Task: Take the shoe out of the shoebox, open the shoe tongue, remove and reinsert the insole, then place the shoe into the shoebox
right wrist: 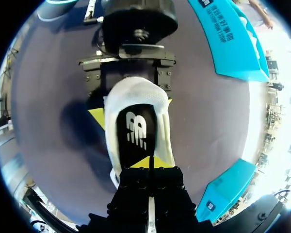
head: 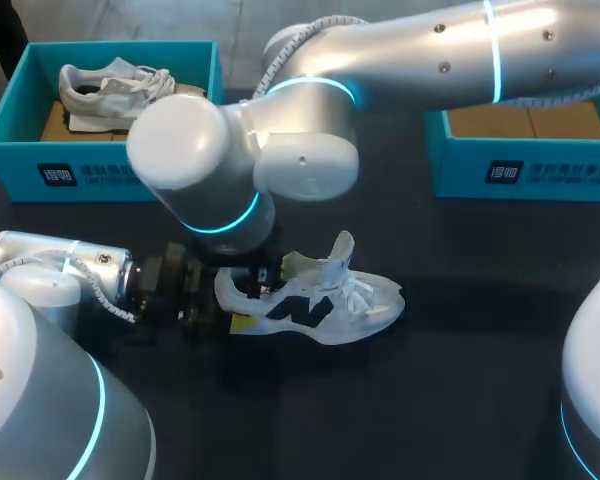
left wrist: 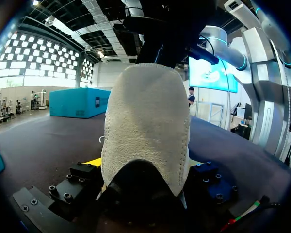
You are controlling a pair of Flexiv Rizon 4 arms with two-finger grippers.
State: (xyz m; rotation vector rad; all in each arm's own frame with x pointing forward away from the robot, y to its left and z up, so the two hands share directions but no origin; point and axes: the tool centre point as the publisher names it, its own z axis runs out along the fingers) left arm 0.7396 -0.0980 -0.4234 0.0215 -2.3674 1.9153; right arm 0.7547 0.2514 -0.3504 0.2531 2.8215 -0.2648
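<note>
**Two grippers engaged on one shoe, outside the box**

You have the white shoe (head: 320,305) lying on the dark table (head: 460,380) just below the centre of the head view, toe towards the right of the frame. It is well apart from both boxes.

Your left arm (head: 40,270) enters from the left edge. The left gripper (head: 236,303) is clamped on the heel. In the left wrist view the heel fills the space between the fingers, with a yellow tip against each side.

Your right arm (head: 380,60) comes in from the upper right and its elbow covers the middle of the frame. In its wrist view the right gripper (right wrist: 150,164) sits over the shoe's opening, its tips pressed together on the fore end of the black insole (right wrist: 136,133). The insole lies inside the shoe.

The tongue (head: 338,252) stands raised.

A teal shoebox (head: 100,175) at upper left holds a second shoe (head: 115,88). Another teal box (head: 540,170) sits at upper right.
</note>
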